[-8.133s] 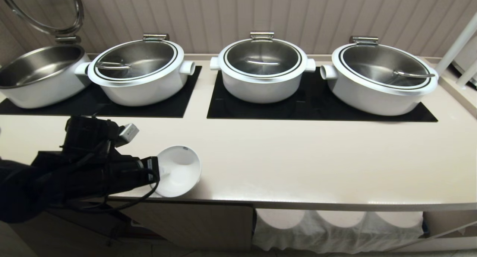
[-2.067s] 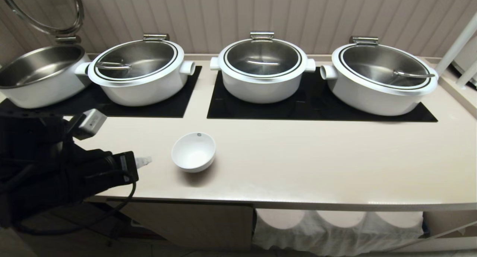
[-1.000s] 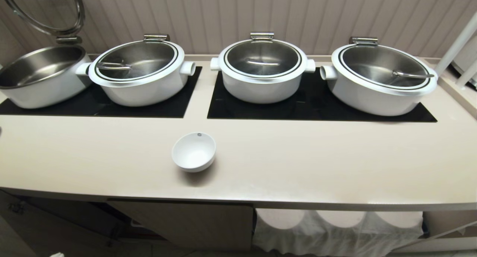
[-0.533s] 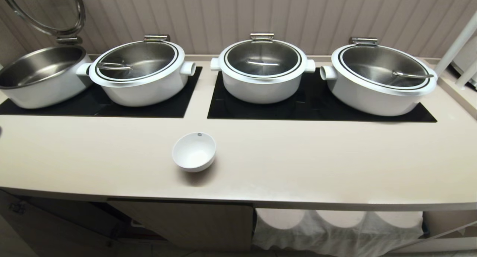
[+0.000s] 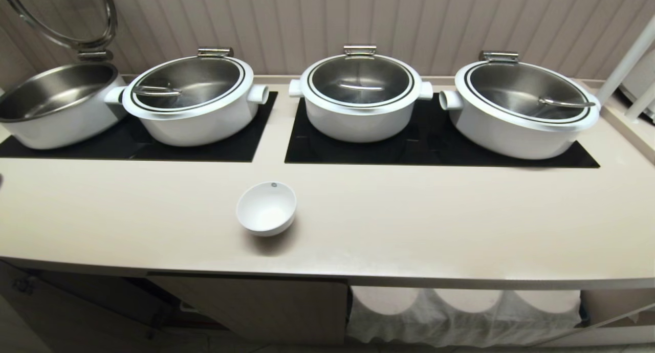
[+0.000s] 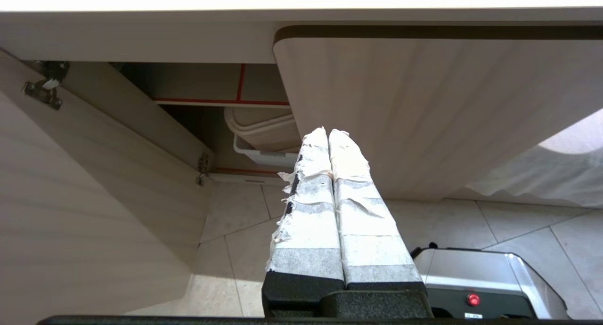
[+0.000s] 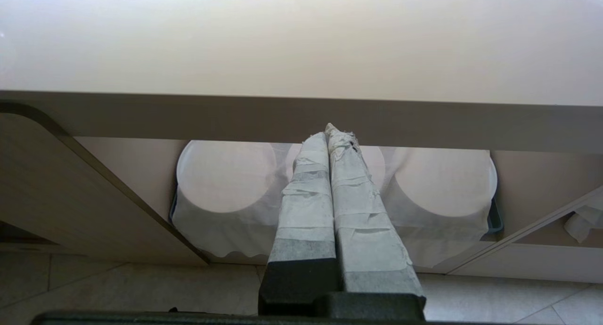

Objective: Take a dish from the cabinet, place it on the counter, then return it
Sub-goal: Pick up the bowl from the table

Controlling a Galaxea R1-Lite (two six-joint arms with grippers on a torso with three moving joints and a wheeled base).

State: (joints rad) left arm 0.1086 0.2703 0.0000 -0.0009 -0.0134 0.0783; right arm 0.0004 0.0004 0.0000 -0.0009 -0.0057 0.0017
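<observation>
Half of my job looks done: the dish [image 5: 266,208] sits upright on the counter [image 5: 409,225], untouched. Both my left gripper [image 6: 328,135] and right gripper [image 7: 326,133] hang below, fingers pressed together, empty. Returning it to the cabinet [image 6: 188,82] remains.

There is one small white bowl [image 5: 266,208] on one long counter [image 5: 409,225]. There are four big white pots: three pots with shiny lids on, the first [image 5: 187,100], the second [image 5: 359,91] and the third [image 5: 522,103], and one open pot [image 5: 53,105] with its one lid [image 5: 77,15] tipped up. There are two black glass panels, one [image 5: 204,148] and another [image 5: 435,148], set in the counter. Under the counter, three round white stacks sit beneath one white cloth [image 7: 424,231], just past the closed jaws of the right gripper [image 7: 328,134]. Two cabinet doors show, one shut [image 6: 414,117] just past the closed jaws of the left gripper [image 6: 328,135], and one open [image 6: 94,183]. One grey box with one red button [image 6: 473,298] sits on the floor.
</observation>
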